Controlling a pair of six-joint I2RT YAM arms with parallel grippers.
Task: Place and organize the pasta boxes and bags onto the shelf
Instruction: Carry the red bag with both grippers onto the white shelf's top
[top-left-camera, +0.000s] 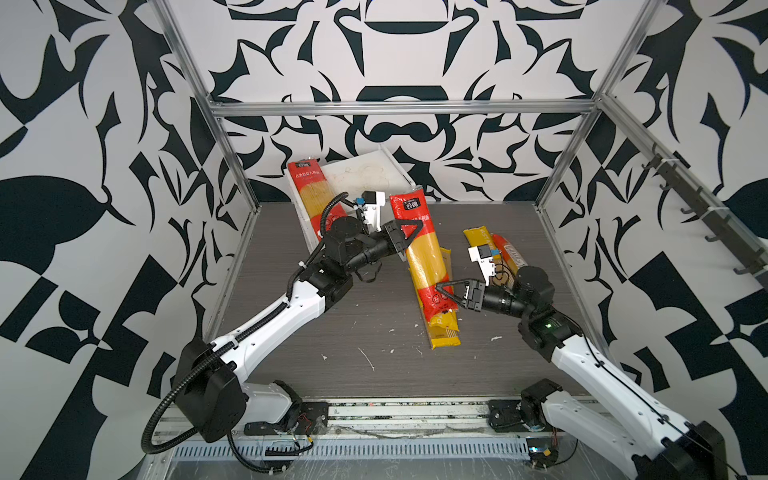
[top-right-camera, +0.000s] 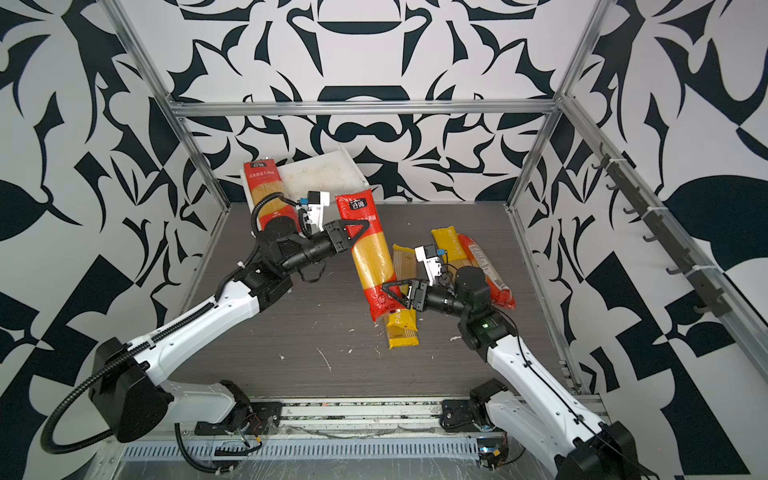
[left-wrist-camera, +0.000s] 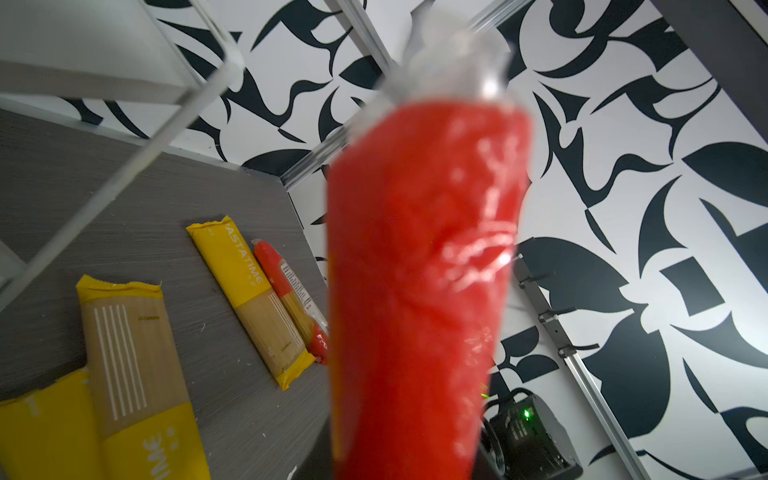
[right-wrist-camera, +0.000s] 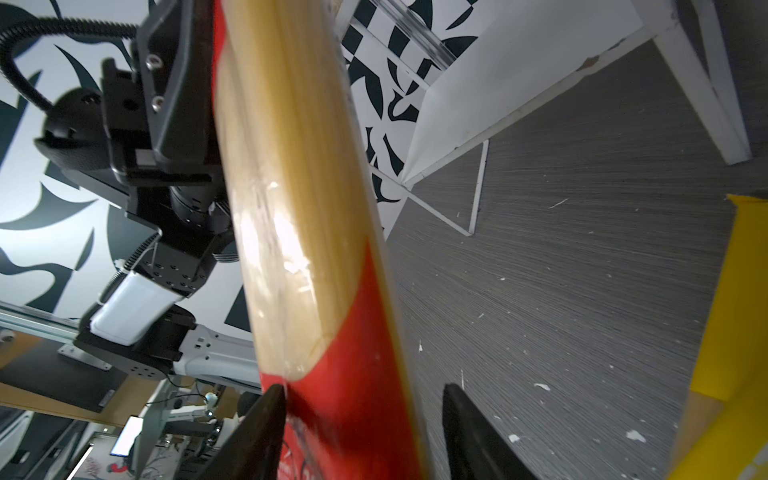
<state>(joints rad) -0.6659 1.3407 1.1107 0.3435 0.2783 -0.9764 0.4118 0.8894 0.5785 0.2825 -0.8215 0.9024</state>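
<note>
A red pasta pack (top-left-camera: 422, 257) (top-right-camera: 370, 257) hangs tilted above the table in both top views. My left gripper (top-left-camera: 415, 232) (top-right-camera: 361, 230) is shut on its upper part; in the left wrist view the pack (left-wrist-camera: 415, 270) hides the jaws. My right gripper (top-left-camera: 440, 289) (right-wrist-camera: 361, 415) stands open around its lower red end, one finger (right-wrist-camera: 257, 436) touching, the other finger (right-wrist-camera: 469, 432) apart. The white shelf (top-left-camera: 365, 174) stands at the back with another red pack (top-left-camera: 309, 187) on its left side. A yellow pack (top-left-camera: 444, 332) lies under the held one.
On the grey table (top-left-camera: 332, 332), right of middle, lie a second yellow pack (top-left-camera: 478, 241) and a red pack (top-left-camera: 513, 253), side by side behind my right arm. Aluminium frame posts edge the table. A hook rail (top-left-camera: 685, 199) runs along the right wall.
</note>
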